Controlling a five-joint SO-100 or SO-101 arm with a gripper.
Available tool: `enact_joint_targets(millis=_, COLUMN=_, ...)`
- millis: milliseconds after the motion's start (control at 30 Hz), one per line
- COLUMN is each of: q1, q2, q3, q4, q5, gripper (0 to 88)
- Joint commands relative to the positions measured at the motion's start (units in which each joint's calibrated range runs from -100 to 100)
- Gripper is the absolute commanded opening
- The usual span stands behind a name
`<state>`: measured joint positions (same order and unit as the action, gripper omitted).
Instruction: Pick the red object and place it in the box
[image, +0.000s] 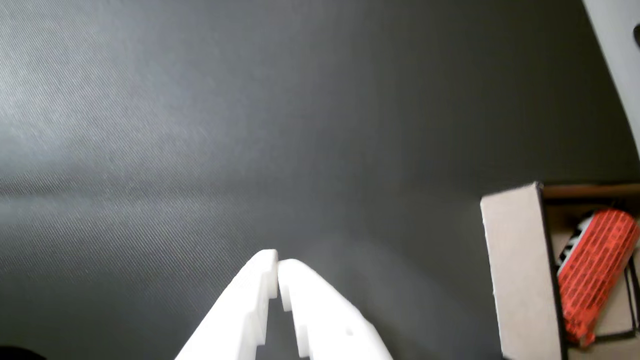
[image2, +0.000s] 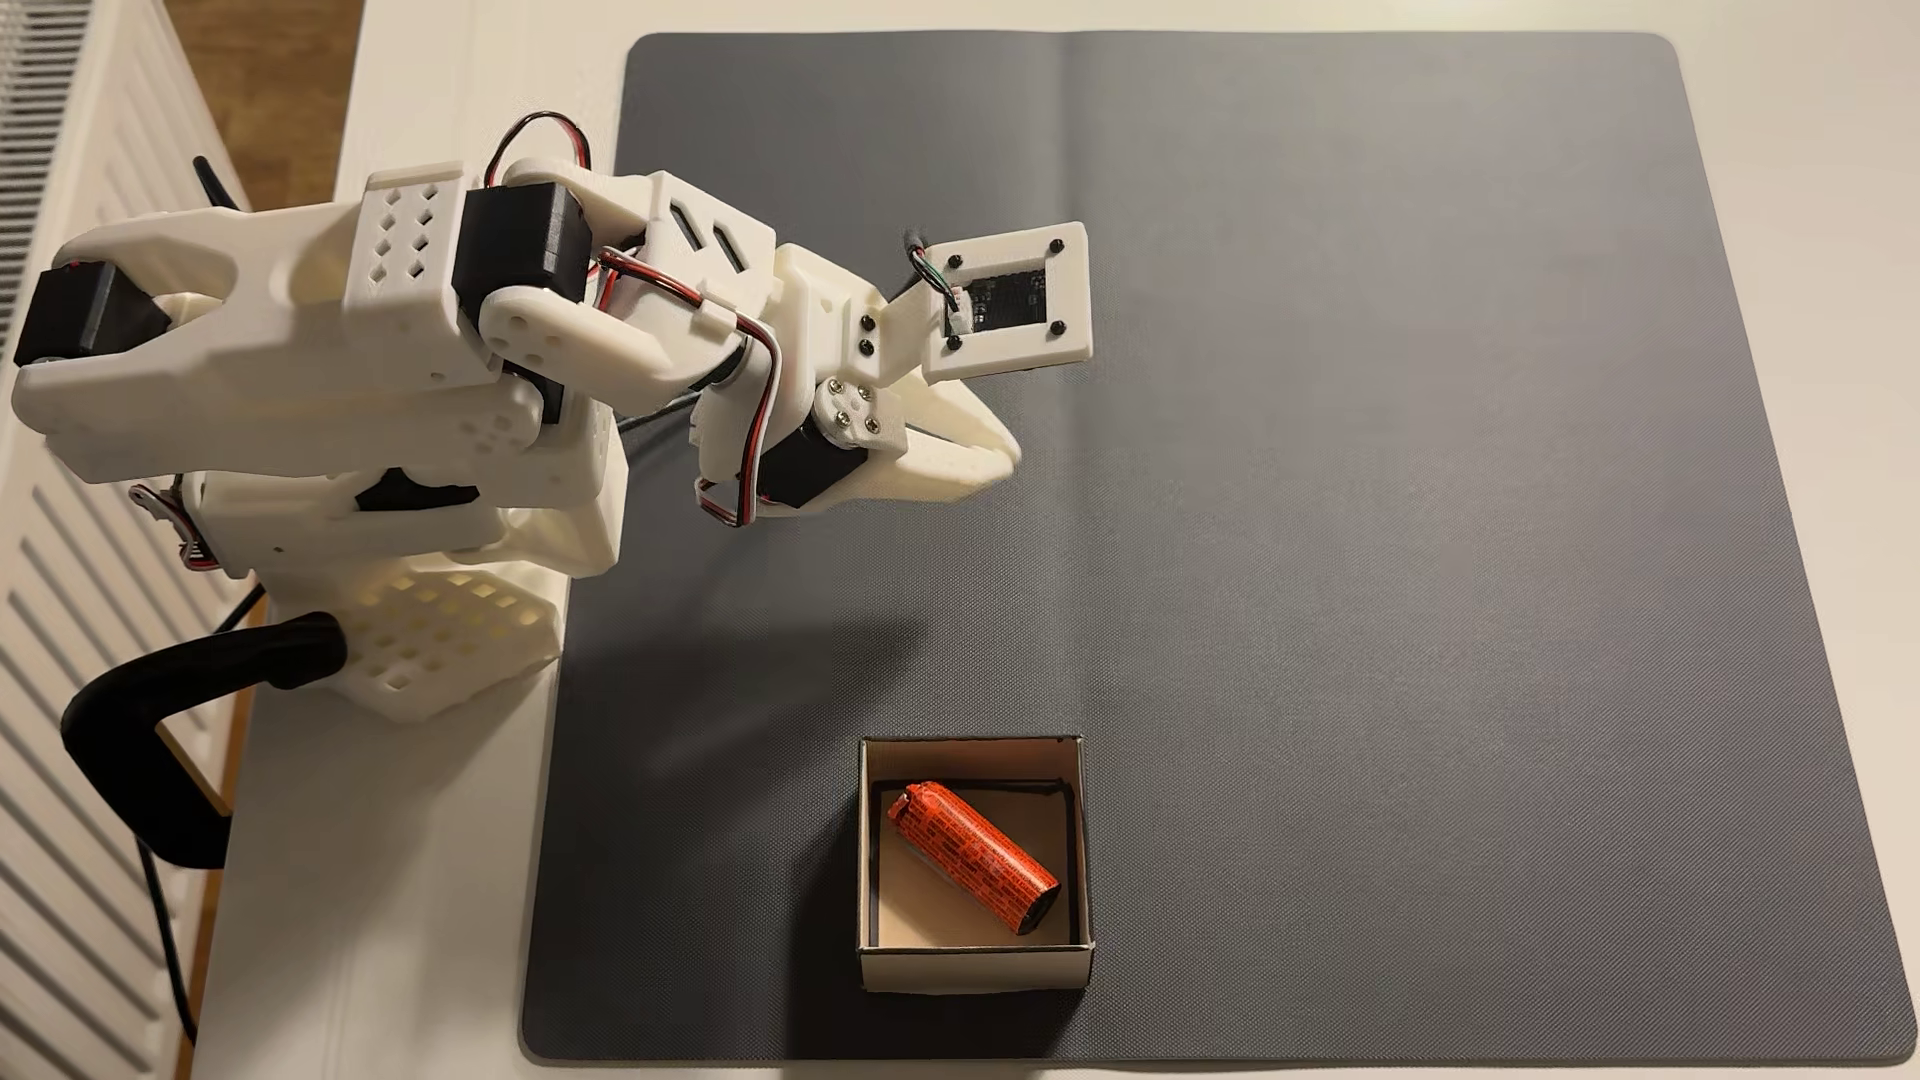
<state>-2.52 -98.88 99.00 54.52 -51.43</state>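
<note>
**Red roll sits in the box, arm holds off empty**

Nearest me, at the front edge of the grey mat (image2: 1351, 415), stands the box (image2: 971, 961), open at the top. The red object (image2: 971, 854) lies on its side on the box floor, set diagonally, its crimped end toward the back-left corner and its dark flat end toward the front-right in the fixed view. The wrist view catches the same thing at its right edge: the red object (image: 595, 272) leaning inside the box (image: 517, 270).

It looks light to me, a small paper- or foil-wrapped cylinder, likely stiff enough along its body but easy to dent. The wrap seems a bit slick, and being round it would roll if nudged. If anyone had to lift it again, I'd take it across the middle of the barrel, not by the crimped end, which would probably crush or slip.

Further back, the gripper (image2: 1003, 452) hangs over bare mat, well apart from the box. In the wrist view the gripper (image: 278, 272) has its two white fingers brought together, tips almost touching, with nothing between them. By the look of it, the placing is done.
</note>
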Motion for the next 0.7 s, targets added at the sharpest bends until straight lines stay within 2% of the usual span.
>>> enact_joint_targets(millis=0, q1=0.52, q2=-0.19, q3=0.82, q4=4.57, q5=0.17, gripper=0.6)
enact_joint_targets(millis=300, q1=6.46, q2=-0.19, q3=0.82, q4=15.58, q5=0.17, gripper=0.6)
enact_joint_targets(millis=667, q1=6.01, q2=-0.02, q3=0.82, q4=21.26, q5=0.64, gripper=0.6)
